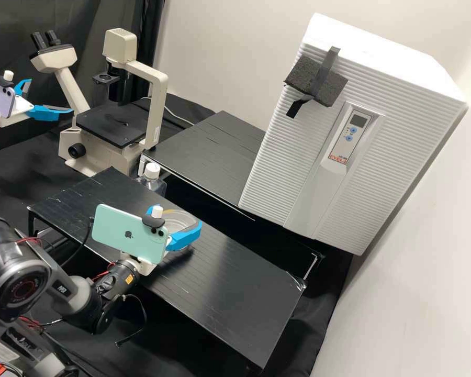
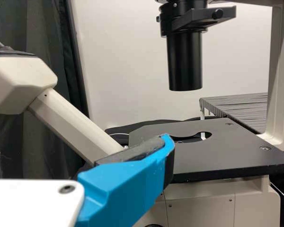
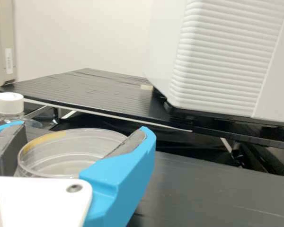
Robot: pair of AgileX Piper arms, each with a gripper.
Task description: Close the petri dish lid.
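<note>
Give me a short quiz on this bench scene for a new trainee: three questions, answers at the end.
1. Which gripper is at the clear petri dish, the left or the right?
2. True or false: the petri dish sits on the microscope's stage.
3. Choose the colour of the cap on the bottle: a) blue, b) red, c) white.
Key: 1. the right gripper; 2. false; 3. c

Blue fingers (image 3: 120,182) wear dark grey pads (image 3: 131,143); just behind sits a white plate (image 3: 40,203) with a round screw (image 3: 74,188). Farther behind them, a dark grey arm (image 1: 89,313) trails red wires (image 1: 30,240) and a black cable (image 1: 145,315).
</note>
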